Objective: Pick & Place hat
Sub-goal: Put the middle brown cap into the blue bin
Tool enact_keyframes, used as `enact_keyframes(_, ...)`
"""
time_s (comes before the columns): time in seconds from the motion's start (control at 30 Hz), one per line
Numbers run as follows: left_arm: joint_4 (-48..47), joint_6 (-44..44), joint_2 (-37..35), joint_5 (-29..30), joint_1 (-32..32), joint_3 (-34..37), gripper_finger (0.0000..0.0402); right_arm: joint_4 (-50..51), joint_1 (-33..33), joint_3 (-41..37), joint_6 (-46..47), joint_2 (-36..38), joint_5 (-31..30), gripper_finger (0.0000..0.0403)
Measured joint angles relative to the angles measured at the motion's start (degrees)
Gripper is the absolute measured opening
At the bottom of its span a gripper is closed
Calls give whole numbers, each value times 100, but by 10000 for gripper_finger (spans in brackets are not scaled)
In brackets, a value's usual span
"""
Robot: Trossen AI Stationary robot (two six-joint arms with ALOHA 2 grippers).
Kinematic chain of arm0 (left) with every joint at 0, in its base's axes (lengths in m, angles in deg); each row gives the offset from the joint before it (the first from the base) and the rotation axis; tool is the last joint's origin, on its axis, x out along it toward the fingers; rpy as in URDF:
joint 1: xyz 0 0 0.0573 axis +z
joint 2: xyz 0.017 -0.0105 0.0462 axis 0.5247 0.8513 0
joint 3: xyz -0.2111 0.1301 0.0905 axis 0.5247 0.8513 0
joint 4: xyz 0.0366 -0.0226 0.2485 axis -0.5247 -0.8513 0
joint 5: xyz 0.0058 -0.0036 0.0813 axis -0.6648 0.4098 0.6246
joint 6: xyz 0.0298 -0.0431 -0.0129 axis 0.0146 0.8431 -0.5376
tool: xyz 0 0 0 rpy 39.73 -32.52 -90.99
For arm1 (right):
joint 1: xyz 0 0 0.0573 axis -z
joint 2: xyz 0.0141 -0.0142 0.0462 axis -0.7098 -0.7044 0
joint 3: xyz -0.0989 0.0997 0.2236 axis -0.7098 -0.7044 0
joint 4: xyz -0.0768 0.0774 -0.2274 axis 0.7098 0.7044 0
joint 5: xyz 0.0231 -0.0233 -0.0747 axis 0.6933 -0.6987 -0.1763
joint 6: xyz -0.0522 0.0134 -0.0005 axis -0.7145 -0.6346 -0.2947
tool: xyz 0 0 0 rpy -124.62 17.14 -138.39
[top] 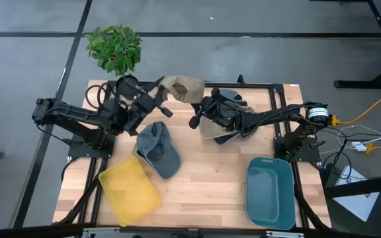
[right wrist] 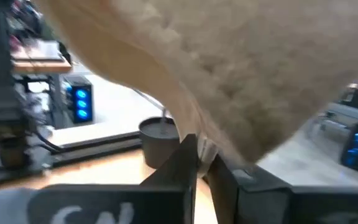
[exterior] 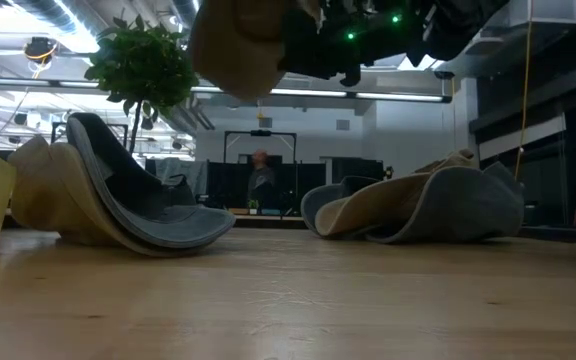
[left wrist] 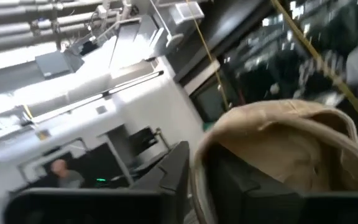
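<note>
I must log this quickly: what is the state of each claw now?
Left claw: closed on the tan hat.
Right claw: closed on the same tan hat.

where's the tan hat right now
In the high view the tan hat hangs above the table's far edge, between the left hand and right hand, both gripping it.
</note>
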Motion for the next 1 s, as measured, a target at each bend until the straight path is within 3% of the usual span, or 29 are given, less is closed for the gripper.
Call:
enact_keyframes(0.2,66,-973,-261,503,-701,0,140,162,-2,0,-450,0,-786,15)
enact_keyframes(0.47,-29,-1075,-754,1461,-1325,7,218,-31,-17,7,-1357,15,-1636,24)
enact_keyframes(0.67,-133,-1218,-853,2073,-1652,7,230,-332,-17,7,-1999,15,-1981,16)
enact_keyframes(1.0,-72,-1003,-874,1934,-2576,-9,230,-501,71,-20,-2526,-15,-3128,18)
